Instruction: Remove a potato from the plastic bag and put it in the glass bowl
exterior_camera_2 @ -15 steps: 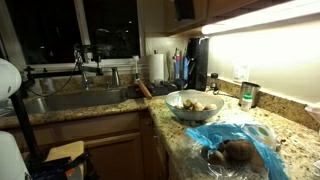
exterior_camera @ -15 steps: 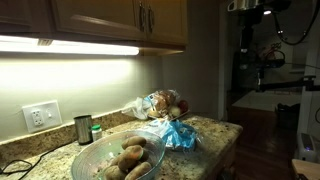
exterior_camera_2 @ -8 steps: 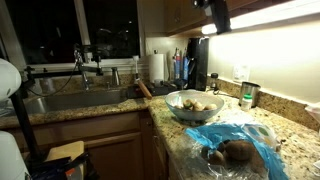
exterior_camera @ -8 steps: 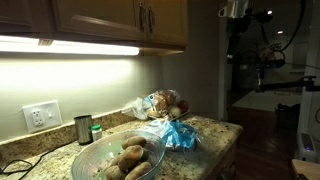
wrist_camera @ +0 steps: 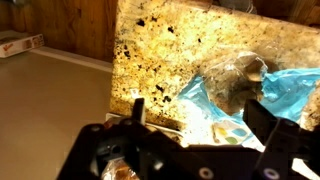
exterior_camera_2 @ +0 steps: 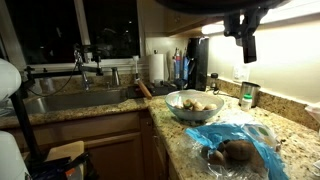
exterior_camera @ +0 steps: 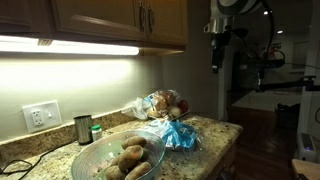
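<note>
1. Jaws spread wide in the wrist view, nothing between them; they hang high over the desk, well apart from bag and bowl in both exterior views.
2. Arm is up near the cabinets, and shows in an exterior view above and beyond the bowl.
3. Progress, as I judge it: approach only. No potato is gripped, so descent to the bag, grasp, carry and drop are all left.
4. Bag lies crumpled on the desk by the edge, clear plastic with blue plastic under it. Seen also in an exterior view and the wrist view.
5. Bag contents: brown potatoes, at least two; exact count unclear.
6. Bowl sits on the desk, apart from the bag; also.
7. Bowl contents: several potatoes already inside. Can't tell whether any count toward this task.
8. Metal cup stands near the wall behind the bowl; contents not visible.
</note>
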Controlling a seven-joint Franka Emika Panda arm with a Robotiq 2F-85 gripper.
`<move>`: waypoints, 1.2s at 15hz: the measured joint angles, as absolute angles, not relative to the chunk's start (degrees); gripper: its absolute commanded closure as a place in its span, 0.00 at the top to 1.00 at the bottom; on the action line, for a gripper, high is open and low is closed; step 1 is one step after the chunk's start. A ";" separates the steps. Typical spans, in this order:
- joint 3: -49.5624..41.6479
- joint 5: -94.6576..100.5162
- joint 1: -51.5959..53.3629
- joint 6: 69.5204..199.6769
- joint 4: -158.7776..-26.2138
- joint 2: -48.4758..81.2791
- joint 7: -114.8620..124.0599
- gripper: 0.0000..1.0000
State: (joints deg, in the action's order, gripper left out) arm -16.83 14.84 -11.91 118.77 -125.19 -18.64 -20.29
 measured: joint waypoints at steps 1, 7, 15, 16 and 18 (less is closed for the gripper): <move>-16.83 13.75 -11.91 118.76 -124.32 -17.40 -20.99 1.00; -16.59 10.10 -11.68 118.62 -122.28 -13.88 -24.40 1.00; -17.18 9.01 -11.82 118.60 -121.59 -10.94 -24.90 1.00; -17.23 8.36 -11.82 118.60 -121.14 -9.53 -25.33 1.00; -17.22 6.64 -11.80 118.55 -119.94 -6.24 -26.96 1.00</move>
